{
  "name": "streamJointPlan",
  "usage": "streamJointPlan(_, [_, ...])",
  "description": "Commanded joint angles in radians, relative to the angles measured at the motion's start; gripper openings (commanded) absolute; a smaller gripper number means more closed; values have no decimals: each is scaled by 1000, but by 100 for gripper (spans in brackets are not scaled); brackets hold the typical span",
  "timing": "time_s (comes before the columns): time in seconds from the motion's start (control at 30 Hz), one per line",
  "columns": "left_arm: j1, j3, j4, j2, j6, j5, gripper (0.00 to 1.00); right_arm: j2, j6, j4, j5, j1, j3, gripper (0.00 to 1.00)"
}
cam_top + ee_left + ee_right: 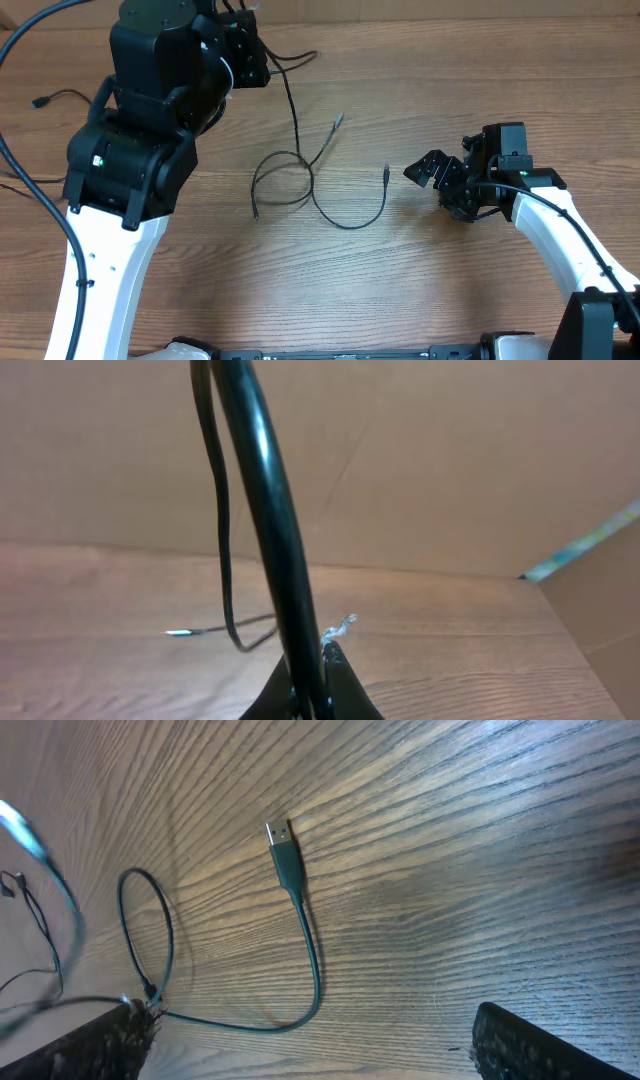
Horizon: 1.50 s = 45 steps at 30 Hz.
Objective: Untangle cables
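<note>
Cables (300,160) lie tangled on the wooden table (450,290) around the middle of the overhead view, between the two arms. One thin black strand runs from the left tool (255,55) at the upper left of the frame down toward the centre, where it meets a loose loop (278,182). From that crossing a short branch angles up and right to a silver-tipped plug (338,122). A wider curve sweeps along the bottom and rises to a USB plug (386,172) just left of the right tool (428,170).

The left tool is pressed together on one strand. In the left wrist view its dark tips (310,695) sit at the bottom edge. The pinched cord (270,510) rises from them out of the top of the frame, with a thinner strand hanging beside it. Beyond, the silver tip (178,632) hangs in the air.

The right tool stands spread wide and holds nothing. In the right wrist view its fingers (85,1040) appear in the two lower corners, apart from the cable. The USB plug (280,833) lies flat on the wood in the upper middle, its cord curving down to the lower left.
</note>
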Motion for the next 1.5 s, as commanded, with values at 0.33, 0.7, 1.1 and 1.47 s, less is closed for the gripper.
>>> streamJointPlan(0.33, [-1, 20, -85, -3, -31, -32, 4, 0, 0, 4, 6, 5, -5, 100])
streamJointPlan(0.7, [-1, 20, -120, 2, 32, -75, 4, 0, -1, 40, -238, 50, -5, 4])
streamJointPlan(1.1, [-1, 22, -50, -37, 29, -76, 4, 0, 277, 163, -24, 296, -5, 4])
streamJointPlan(1.47, [-1, 22, 170, -214, 29, -140, 4, 2, 510, 225, 269, 499, -5, 7])
